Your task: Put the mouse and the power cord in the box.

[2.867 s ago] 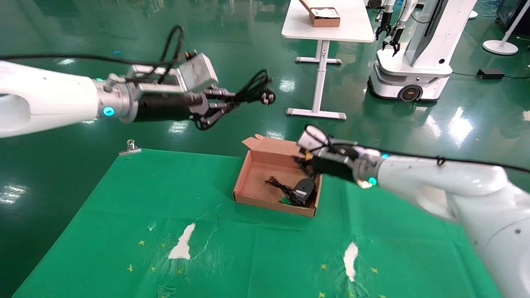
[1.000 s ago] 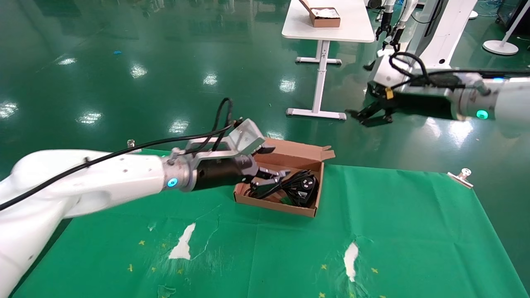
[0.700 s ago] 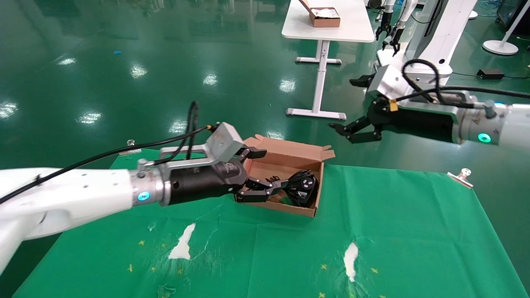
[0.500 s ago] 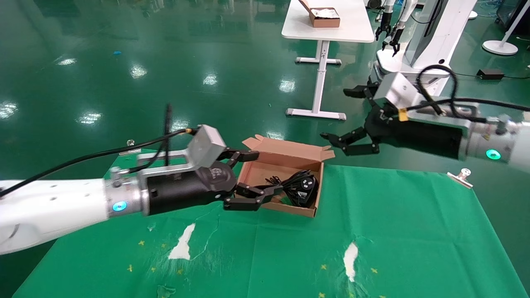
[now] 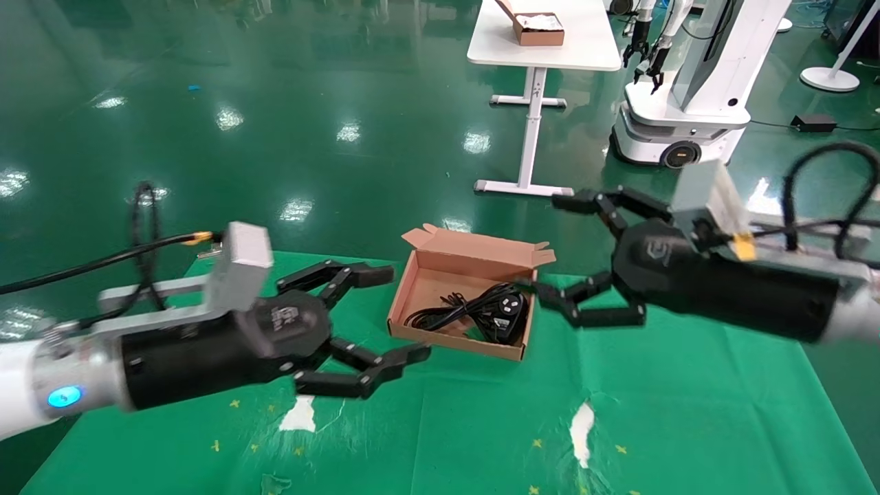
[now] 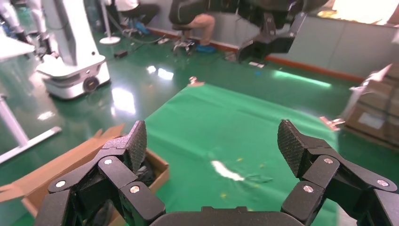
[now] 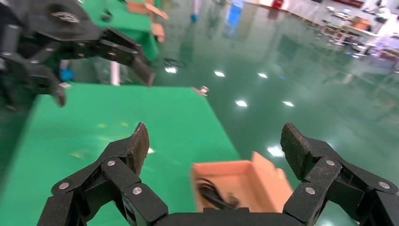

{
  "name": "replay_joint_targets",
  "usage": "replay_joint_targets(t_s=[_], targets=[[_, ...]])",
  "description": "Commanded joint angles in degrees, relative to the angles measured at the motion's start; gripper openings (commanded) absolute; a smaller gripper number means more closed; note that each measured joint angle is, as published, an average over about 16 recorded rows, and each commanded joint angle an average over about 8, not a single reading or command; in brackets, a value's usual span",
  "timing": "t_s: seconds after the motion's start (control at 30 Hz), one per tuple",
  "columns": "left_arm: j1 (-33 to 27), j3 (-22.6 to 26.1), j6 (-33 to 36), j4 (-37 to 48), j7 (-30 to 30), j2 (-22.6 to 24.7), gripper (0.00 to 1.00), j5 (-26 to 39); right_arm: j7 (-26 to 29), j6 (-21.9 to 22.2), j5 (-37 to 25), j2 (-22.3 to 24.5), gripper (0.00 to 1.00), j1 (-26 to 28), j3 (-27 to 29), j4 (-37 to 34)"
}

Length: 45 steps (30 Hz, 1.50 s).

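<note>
Two claws, both mine, hang above the green bench (image 5: pixel 619 412) with nothing in them. My left claw (image 5: pixel 385 313) has its fingers spread wide and sits just to the nine o'clock side of the box (image 5: pixel 462 339), clear of its wall. My right claw (image 5: pixel 546 247) is likewise spread wide, raised off the bench at the three o'clock side of the box, its lower finger close to the box's far corner.

The box lies open near the middle of the bench, its lid flap (image 5: pixel 481 244) standing up along the twelve o'clock edge. Inside it the power cord (image 5: pixel 454 313) is looped across the floor, its chunky plug (image 5: pixel 505 306) resting toward the three o'clock wall. The mouse (image 5: pixel 505 328) is a dark shape under that plug; I cannot make out its outline clearly. From my right wrist view the box (image 7: pixel 263 181) shows below my spread fingers with black cable in it.
</note>
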Motion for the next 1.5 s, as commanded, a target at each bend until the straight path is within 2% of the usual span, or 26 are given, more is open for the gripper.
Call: replay_joint_targets(t_s=[0.03, 0.5, 0.7, 0.83, 1.5], targets=[[1.2, -1.1, 1.3, -1.6, -0.3, -1.5, 1.00, -1.3, 1.7, -1.3, 1.2, 1.0, 1.00, -1.8, 1.1, 2.3], [9.5, -8.9, 10.8, -12.7, -2.5, -11.7, 1.00, -10.6, 13.4, -10.1, 9.4, 8.4, 1.00, -14.7, 8.6, 18.9], [11.7, -10.9, 13.3, -15.6, -3.0, -14.4, 1.00, -13.1, 16.6, -12.7, 11.8, 10.6, 1.00, -18.6, 10.9, 23.8], [12.1, -11.3, 13.8, -16.3, -3.0, -15.0, 1.00, -13.6, 17.2, -13.5, 12.6, 11.2, 1.00, -19.6, 11.5, 25.1], [11.4, -10.7, 13.0, -15.2, -3.0, -14.1, 1.00, -12.8, 16.4, -12.4, 11.6, 10.4, 1.00, -18.2, 10.7, 23.3]])
